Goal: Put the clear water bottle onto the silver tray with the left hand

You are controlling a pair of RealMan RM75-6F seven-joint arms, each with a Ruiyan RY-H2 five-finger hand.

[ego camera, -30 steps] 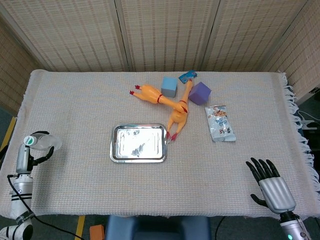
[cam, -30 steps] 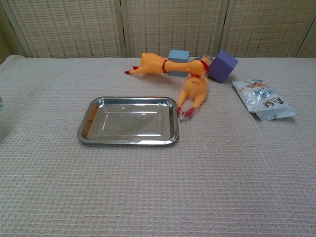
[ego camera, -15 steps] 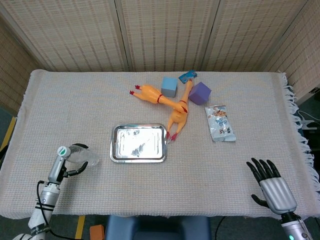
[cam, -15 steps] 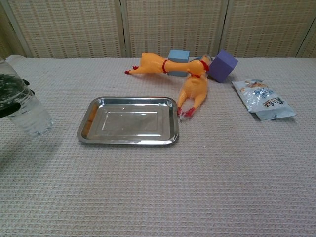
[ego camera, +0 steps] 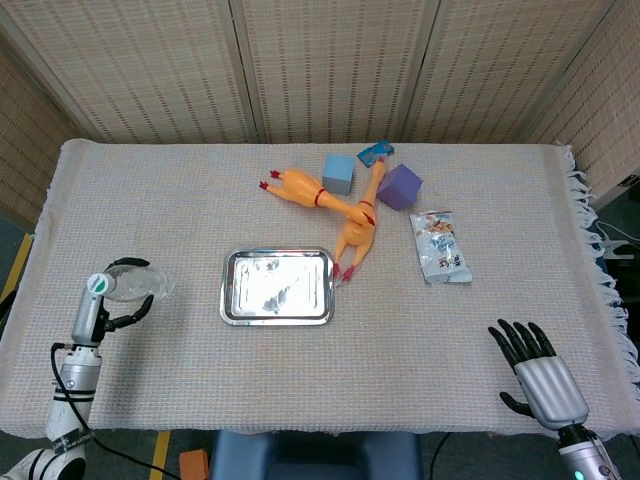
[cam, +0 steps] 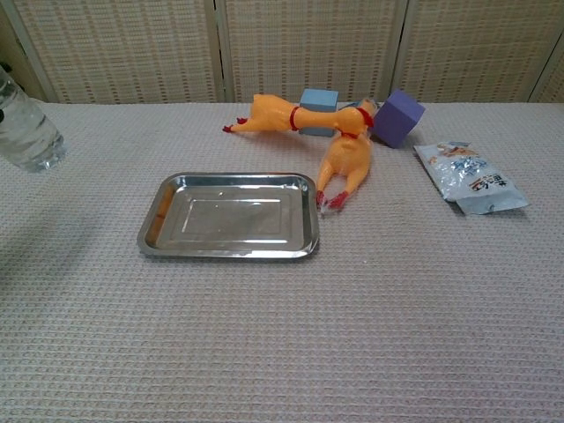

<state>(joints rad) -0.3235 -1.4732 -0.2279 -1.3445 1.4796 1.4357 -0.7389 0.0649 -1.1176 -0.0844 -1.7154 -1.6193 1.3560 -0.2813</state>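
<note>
At the far left of the table, at about 9 o'clock from the tray, the left hand [ego camera: 115, 305] holds the clear water bottle [ego camera: 125, 283] with its fingers wrapped around the body; the bottle's white and green cap points up, so the bottle appears roughly upright. In the chest view only the lower part of the bottle [cam: 28, 132] shows at the left edge, raised clear of the table cloth [ego camera: 180, 190]. The grasp and lift therefore appear complete, and the transfer to the tray is judged to be under way but not finished. The silver tray [ego camera: 229, 300] lies flat near the table centre, well apart from the bottle, and nothing rests in it. What remains is to carry the bottle rightward over the tray, set it down inside the rim and release it. At about 1 o'clock from the tray, two yellow rubber chickens [ego camera: 340, 215] lie crossed, the feet of one just beside the tray's right edge; this is a likely contact hazard during placement. Behind them at 12 to 1 o'clock sit a blue block [ego camera: 338, 173] and a purple block [ego camera: 399, 186]. A snack packet [ego camera: 440, 247] lies at 3 o'clock. At the far right, about 4 o'clock, the right hand [ego camera: 540, 375] rests with fingers spread, holding nothing.
</note>
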